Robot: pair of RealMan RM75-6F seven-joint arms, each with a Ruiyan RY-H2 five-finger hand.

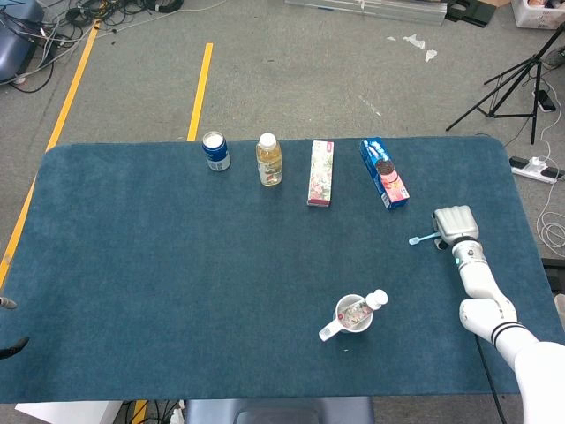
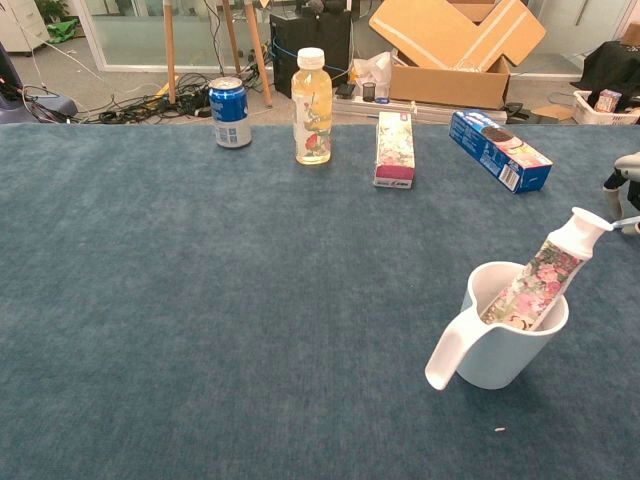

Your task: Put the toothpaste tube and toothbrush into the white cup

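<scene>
The white cup [image 1: 352, 315] [image 2: 510, 340] stands at the front right of the table. The floral toothpaste tube [image 1: 364, 308] [image 2: 540, 275] leans in it with its white cap up and to the right. A light blue toothbrush [image 1: 422, 238] lies on the cloth near the right edge, with its head pointing left. My right hand [image 1: 455, 223] [image 2: 626, 172] sits over its handle with fingers curled down around it. In the chest view only the hand's edge and the brush tip [image 2: 630, 222] show. My left hand just shows at the left edge of the head view.
Along the far side stand a blue can [image 1: 215, 151], a yellow drink bottle [image 1: 269, 160], a floral carton [image 1: 320, 174] and a blue biscuit box [image 1: 384, 172]. Blue cloth [image 1: 177, 283] covers the table. The table's right edge lies close behind my right hand.
</scene>
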